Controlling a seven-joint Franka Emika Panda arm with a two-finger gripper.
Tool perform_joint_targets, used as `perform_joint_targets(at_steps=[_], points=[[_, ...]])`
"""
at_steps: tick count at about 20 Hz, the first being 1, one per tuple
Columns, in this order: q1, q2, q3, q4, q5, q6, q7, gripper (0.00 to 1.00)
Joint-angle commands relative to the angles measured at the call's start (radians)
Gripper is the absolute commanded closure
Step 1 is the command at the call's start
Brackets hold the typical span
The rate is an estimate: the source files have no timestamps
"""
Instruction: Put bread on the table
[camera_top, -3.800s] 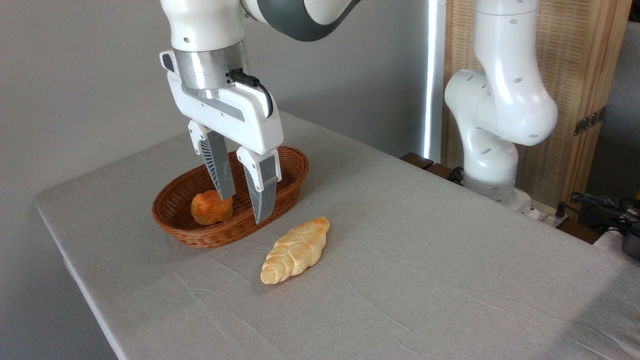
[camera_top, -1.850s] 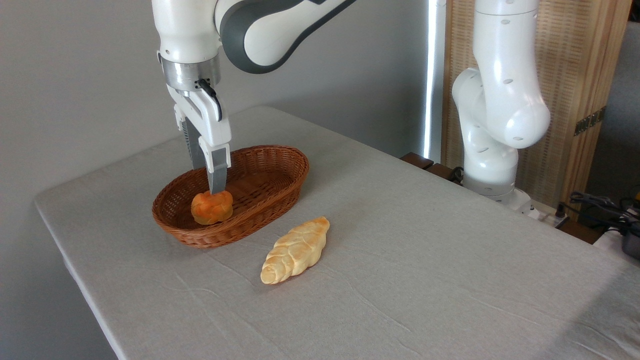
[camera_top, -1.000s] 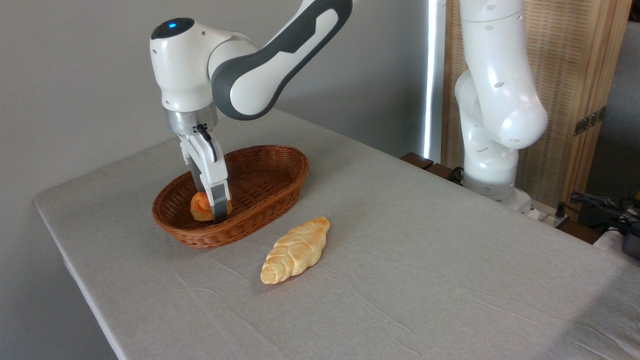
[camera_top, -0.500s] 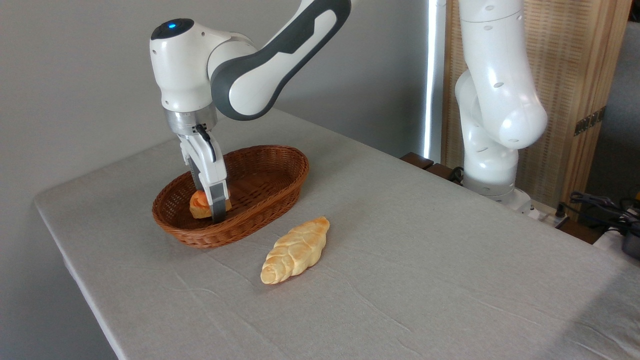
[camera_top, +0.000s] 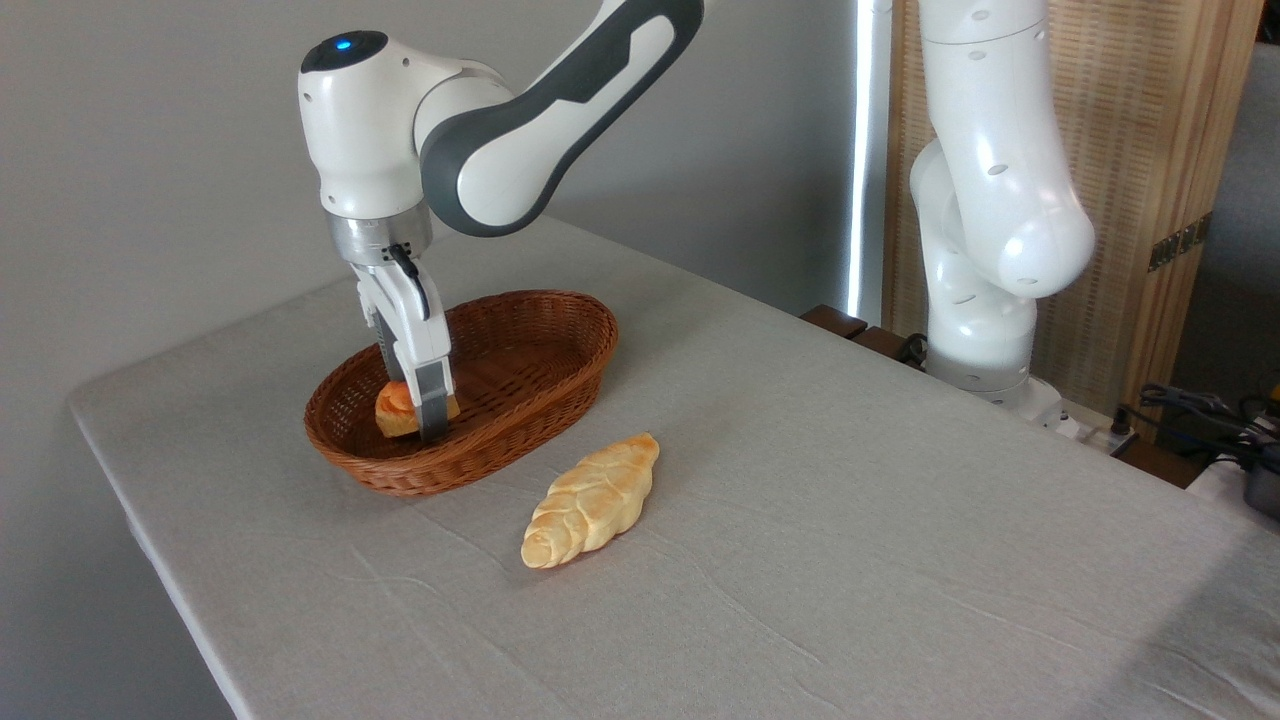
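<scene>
Since half a second ago the bun (camera_top: 392, 409) has tipped and risen slightly, showing its paler underside toward the left end of the basket (camera_top: 520, 415), and the arm has drawn up a touch with it. Its end effector (camera_top: 425, 412) points straight down into the basket's left half, fingers (camera_top: 432, 405) clamped on the bun, though the near finger hides the contact and the far one can hardly be seen, so the hold is judged mainly from the bun's tilt. Whether the bun is clear of the basket floor or brushing it cannot be told from this angle; it is within the basket walls, below the rim. A pale braided loaf (camera_top: 590, 500) lies on the grey tabletop (camera_top: 850, 540) just in front of the basket and to its right, close to its near wall but apart from it, its pointed ends running diagonally. Well to the right of the basket, beyond the tabletop's far edge, stands the arm's white base column (camera_top: 985, 250).
</scene>
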Motion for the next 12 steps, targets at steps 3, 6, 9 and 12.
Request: perform_joint_targets(at_steps=[3,6,9,12], points=[[-0.007,-0.013,0.011,0.001,0.009,0.008,-0.007,0.43],[-0.007,-0.015,0.011,0.002,0.007,0.006,-0.009,0.43],[-0.007,-0.032,0.011,0.002,0.007,0.003,-0.027,0.42],[-0.005,-0.068,0.011,0.001,0.007,-0.034,-0.043,0.42]])
